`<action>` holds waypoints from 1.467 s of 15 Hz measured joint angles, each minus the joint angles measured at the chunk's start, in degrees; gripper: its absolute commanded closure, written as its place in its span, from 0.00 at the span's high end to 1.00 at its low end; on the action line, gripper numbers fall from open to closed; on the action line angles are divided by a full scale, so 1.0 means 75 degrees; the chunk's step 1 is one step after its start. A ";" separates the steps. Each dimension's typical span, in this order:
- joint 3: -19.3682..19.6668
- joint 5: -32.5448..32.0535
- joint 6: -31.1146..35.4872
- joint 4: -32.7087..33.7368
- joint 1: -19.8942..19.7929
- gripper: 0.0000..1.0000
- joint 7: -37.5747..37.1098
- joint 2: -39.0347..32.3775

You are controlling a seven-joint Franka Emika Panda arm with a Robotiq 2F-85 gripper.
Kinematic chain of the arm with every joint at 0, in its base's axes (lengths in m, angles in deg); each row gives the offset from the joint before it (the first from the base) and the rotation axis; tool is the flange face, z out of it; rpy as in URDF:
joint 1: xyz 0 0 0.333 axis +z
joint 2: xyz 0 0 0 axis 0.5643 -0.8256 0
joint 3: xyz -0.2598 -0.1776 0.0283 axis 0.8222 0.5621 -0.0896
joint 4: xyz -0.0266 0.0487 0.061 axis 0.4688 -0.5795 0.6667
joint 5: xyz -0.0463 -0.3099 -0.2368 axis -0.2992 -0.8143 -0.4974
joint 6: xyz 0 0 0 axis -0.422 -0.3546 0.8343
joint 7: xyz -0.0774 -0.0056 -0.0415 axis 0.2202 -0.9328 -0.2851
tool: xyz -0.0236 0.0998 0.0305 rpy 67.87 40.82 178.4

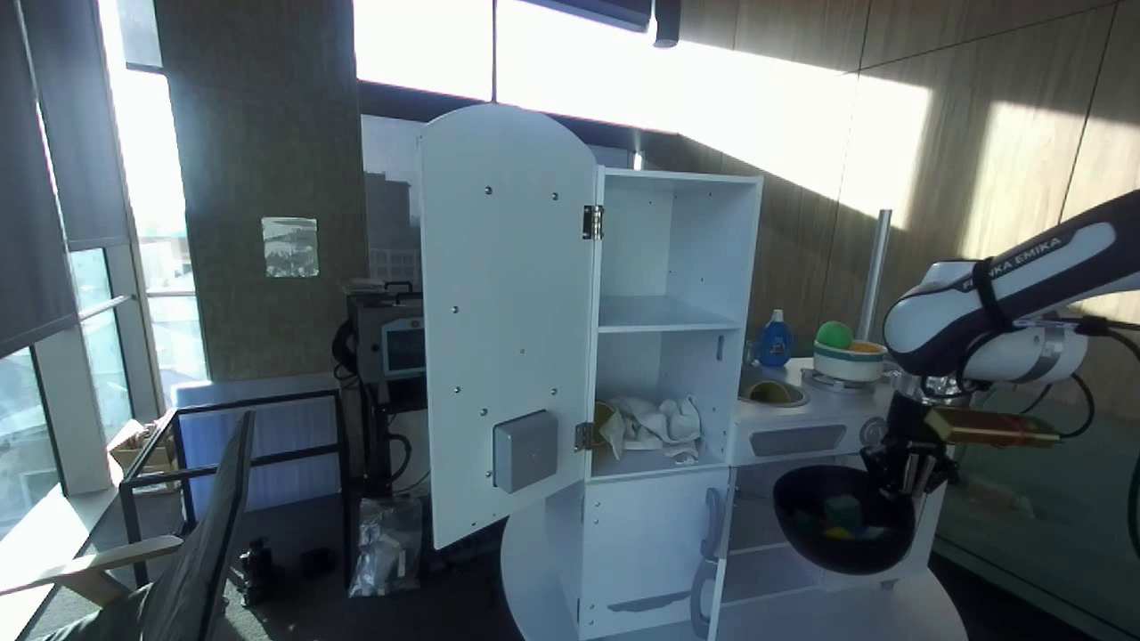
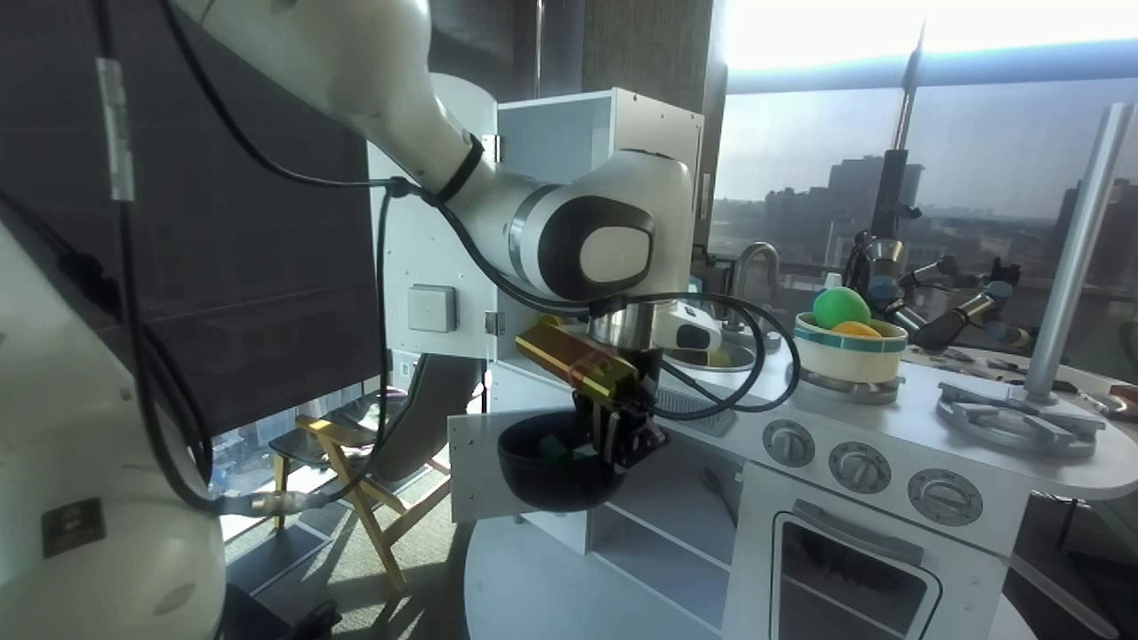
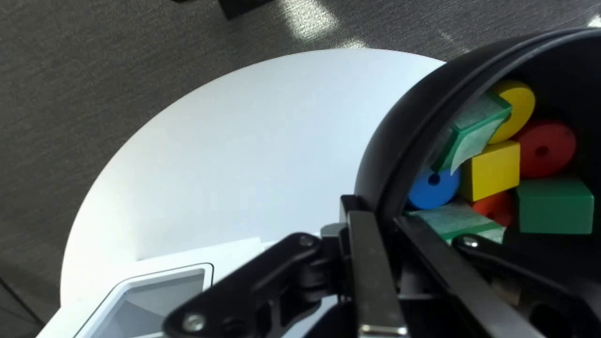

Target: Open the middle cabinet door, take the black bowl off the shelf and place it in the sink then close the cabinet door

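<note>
White toy kitchen (image 1: 659,525) at far side; near side, your black claw (image 3: 378,213) clamps the rim of the round black bowl (image 2: 553,487); coloured blocks (image 3: 492,172), weighing off-centre, could tip it and spill

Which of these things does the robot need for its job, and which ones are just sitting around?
For the job:
black bowl
fingers, gripping its rim
middle cabinet door, open
sink

Just around:
green ball in the teal-rimmed pot
blue bottle
white cloth
coloured blocks, lying in the black bowl
</note>
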 measured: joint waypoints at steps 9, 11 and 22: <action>-0.0090 0.0000 -0.0948 -0.0225 0.0619 0.04 0.1642 0.1735; -0.0090 0.0003 -0.1086 -0.0225 0.0777 0.04 0.1884 0.2014; -0.0455 0.0064 -0.1617 0.0034 0.1312 0.04 0.1707 0.2484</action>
